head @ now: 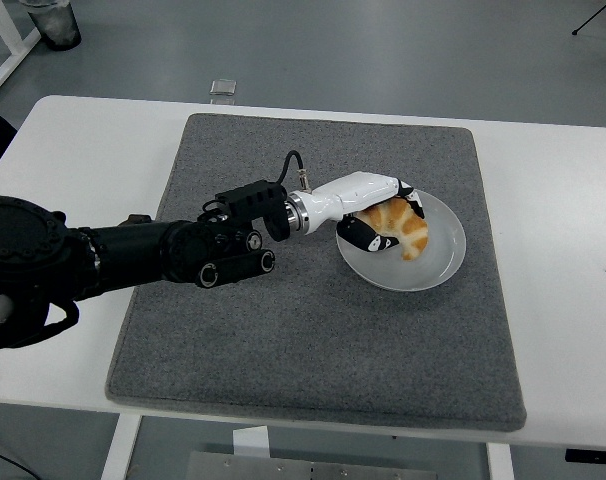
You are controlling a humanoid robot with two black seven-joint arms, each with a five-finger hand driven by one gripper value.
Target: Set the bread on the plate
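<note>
A golden-brown croissant-shaped bread (403, 228) lies low over the left half of the white round plate (438, 262), which sits on the grey mat. My left hand (381, 216), white with black fingers, is curled around the bread from the left and above, holding it right at the plate's surface. I cannot tell whether the bread rests on the plate. The black left arm reaches in from the left edge across the mat. No right arm shows.
The grey felt mat (283, 330) covers most of the white table (563, 250). A small clear object (222, 87) lies on the floor beyond the table's far edge.
</note>
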